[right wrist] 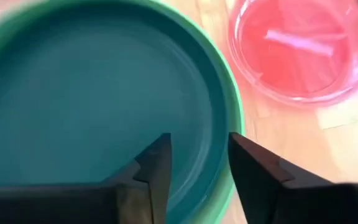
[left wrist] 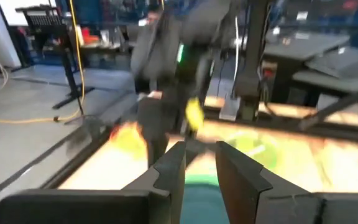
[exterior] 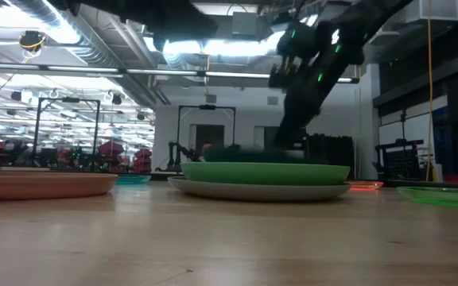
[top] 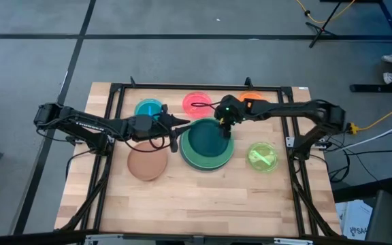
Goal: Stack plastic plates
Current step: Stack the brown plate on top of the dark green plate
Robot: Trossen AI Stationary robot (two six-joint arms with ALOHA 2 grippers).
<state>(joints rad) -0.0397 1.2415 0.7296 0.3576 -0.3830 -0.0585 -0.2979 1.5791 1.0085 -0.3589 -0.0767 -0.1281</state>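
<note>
A dark teal plate (top: pixel 207 141) lies in a mint green plate (top: pixel 194 160), which lies on a grey plate (exterior: pixel 213 189), mid-table. My right gripper (top: pixel 223 129) is open and hangs over the teal plate's far rim (right wrist: pixel 213 93). My left gripper (top: pixel 181 122) is open and empty, level at the stack's far left edge; teal (left wrist: pixel 199 190) shows beyond its fingers. A brown plate (top: pixel 146 162), blue plate (top: pixel 148 109), pink plate (top: pixel 197 103), lime plate (top: pixel 263 155) and orange plate (top: pixel 252 98) lie flat on the table, the orange one partly under my right arm.
The small plates ring the stack: blue and pink on its far side, lime to its right, brown near left. The pink plate (right wrist: pixel 297 50) lies close beside my right gripper. A black frame (top: pixel 196 87) borders the table. Bare wood (top: pixel 196 204) stretches along the near side.
</note>
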